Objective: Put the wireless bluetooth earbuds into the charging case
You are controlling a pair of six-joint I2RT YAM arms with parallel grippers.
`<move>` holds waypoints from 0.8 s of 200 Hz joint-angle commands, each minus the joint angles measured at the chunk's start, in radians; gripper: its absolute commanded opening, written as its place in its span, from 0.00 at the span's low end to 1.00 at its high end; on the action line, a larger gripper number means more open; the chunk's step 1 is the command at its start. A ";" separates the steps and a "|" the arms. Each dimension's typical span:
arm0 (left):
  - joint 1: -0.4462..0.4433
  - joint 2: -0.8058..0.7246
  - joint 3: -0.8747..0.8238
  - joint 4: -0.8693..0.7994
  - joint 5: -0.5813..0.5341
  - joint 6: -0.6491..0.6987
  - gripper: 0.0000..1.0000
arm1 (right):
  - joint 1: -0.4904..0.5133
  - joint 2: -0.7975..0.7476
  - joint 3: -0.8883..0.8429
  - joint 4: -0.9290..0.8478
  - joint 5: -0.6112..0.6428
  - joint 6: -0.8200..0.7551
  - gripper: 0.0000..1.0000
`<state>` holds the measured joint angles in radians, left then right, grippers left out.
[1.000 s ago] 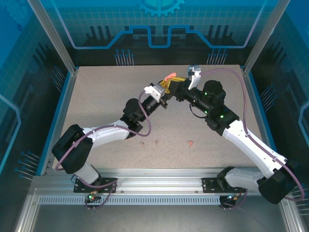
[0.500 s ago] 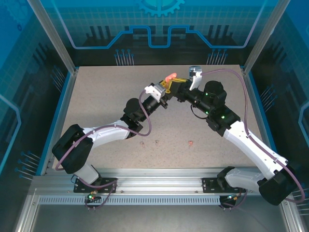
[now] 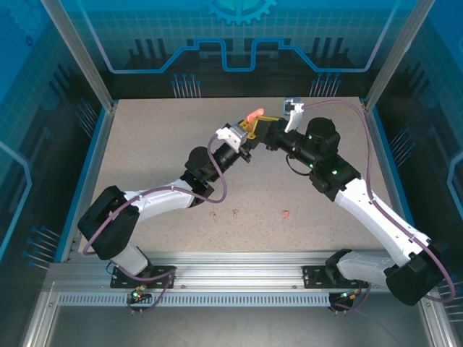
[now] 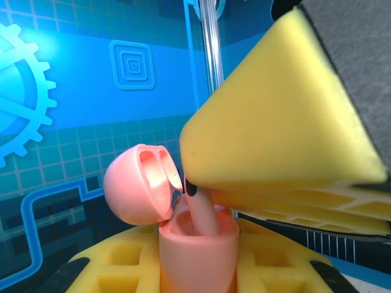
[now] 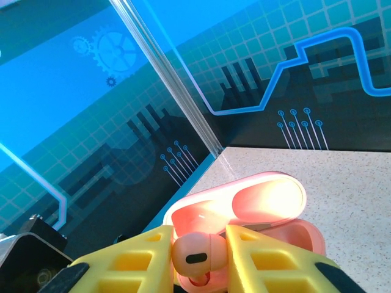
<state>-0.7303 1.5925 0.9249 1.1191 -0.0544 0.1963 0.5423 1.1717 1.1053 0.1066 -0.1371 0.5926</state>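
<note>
My left gripper (image 3: 249,130) is shut on the pink charging case (image 4: 198,253), holding it upright above the far middle of the table with its lid (image 4: 137,192) swung open. The case lid (image 3: 252,116) also shows from above. My right gripper (image 3: 266,126) meets it from the right, shut on a salmon-pink earbud (image 5: 197,253). The earbud's stem (image 4: 204,213) reaches down into the case's mouth. The open case (image 5: 244,204) lies just behind my right fingers (image 5: 275,262). Three more earbuds lie on the table: two pale ones (image 3: 213,214) (image 3: 236,212) and a pink one (image 3: 286,214).
Both arms cross above the speckled table (image 3: 145,159). Blue walls and aluminium posts (image 3: 108,101) enclose it. The metal rail (image 3: 231,271) with the arm bases runs along the near edge.
My right wrist has shifted slightly at the case, and the earbud stays pressed at its mouth. The left arm and the loose earbuds have not moved.
</note>
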 commanded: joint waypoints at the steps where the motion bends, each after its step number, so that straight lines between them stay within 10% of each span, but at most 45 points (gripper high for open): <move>1: -0.008 -0.041 0.019 0.110 0.053 -0.024 0.00 | -0.005 0.002 0.022 -0.002 -0.060 0.050 0.26; 160: -0.019 -0.084 0.035 0.071 0.216 0.015 0.00 | -0.005 -0.014 -0.029 0.124 -0.161 0.036 0.26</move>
<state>-0.7208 1.5490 0.9249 1.1542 0.0162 0.1856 0.5354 1.1484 1.0946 0.2142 -0.2401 0.6571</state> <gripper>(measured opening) 0.209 0.259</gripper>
